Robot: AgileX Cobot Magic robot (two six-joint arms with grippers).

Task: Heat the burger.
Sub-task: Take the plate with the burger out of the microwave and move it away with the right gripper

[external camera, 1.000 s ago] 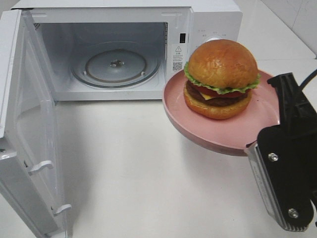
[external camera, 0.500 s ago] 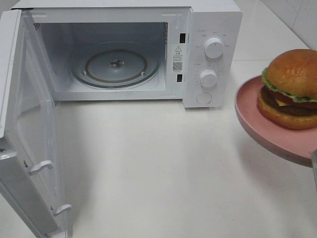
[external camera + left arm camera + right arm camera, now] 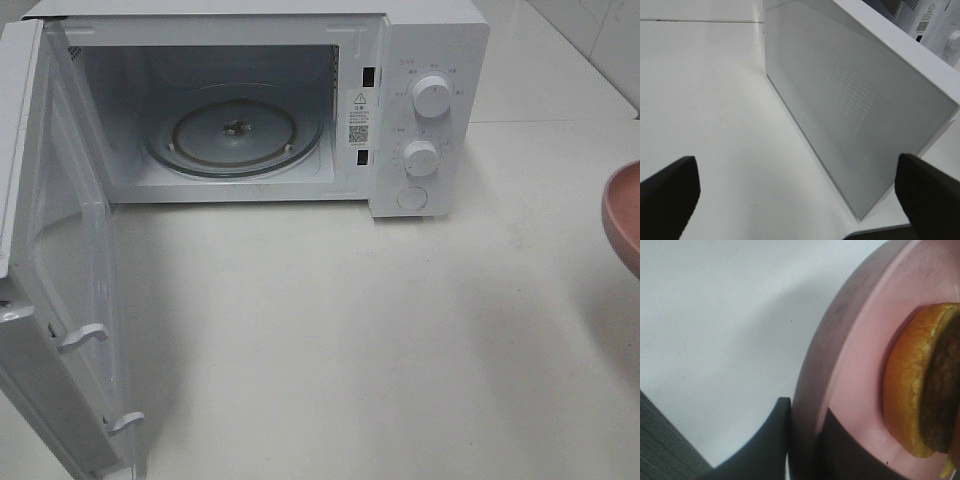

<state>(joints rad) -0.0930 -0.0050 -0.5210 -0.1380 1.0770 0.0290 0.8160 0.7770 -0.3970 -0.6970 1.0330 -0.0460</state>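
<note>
While microwave (image 3: 250, 100) gapes, white tabletop (image 3: 350, 330)

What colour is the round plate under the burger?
Pink; the shallow round plate shows best in the right wrist view.

Warning triangle and QR code on microwave (image 3: 430, 60) sticker (image 3: 359, 117).

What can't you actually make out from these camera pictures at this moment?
- The burger: absent from the high view; in the right wrist view the frame edge cuts it, top bun unseen.
- The pink plate: only a sliver shows at the high view's right edge.
- The right gripper: clamped on the plate rim, but outside the high view.
- The microwave dial markings: too small to read.
- The left gripper: only open fingertips show, facing the microwave door.
</note>
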